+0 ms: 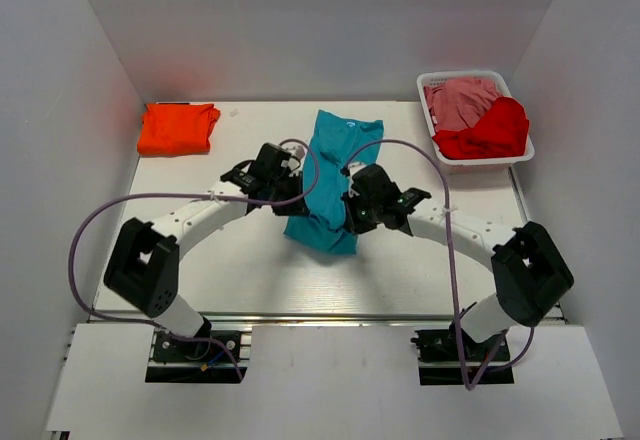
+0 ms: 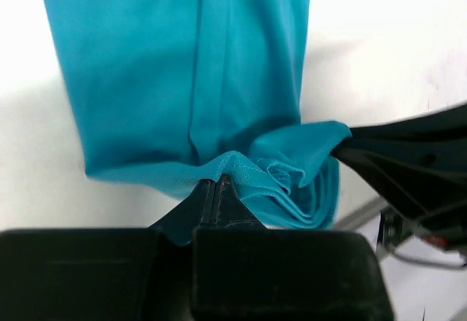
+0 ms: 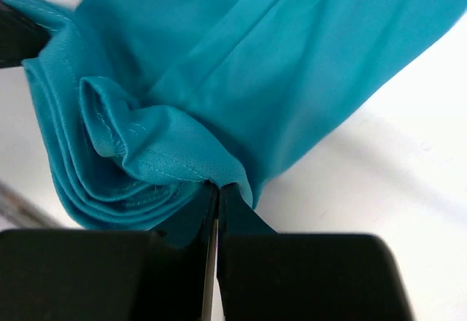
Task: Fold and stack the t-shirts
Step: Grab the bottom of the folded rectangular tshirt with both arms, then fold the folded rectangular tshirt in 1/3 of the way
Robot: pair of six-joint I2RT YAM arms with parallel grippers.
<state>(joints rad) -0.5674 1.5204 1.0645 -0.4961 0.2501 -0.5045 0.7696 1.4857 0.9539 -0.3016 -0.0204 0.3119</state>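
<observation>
A white surface seen from above, with two robot arms reaching in from its near edge toward the middle. A teal t-shirt lies at the centre, folded lengthwise into a long narrow strip that runs from the far side toward the arms at a slight slant.

The left claw is pinched fully closed on a stitched edge of the teal cloth, on the strip's left side close to its near end. The right claw is likewise pinched closed on a hemmed edge on the opposite side. Between the two claws the near end of the shirt bunches into several soft curled layers, and the two claws sit close together.

A bright orange t-shirt, folded into a small rectangle, rests in the far left corner, well apart from the teal one. A white basket stands in the far right corner, holding a crumpled red t-shirt at the front and a pink t-shirt behind it.
</observation>
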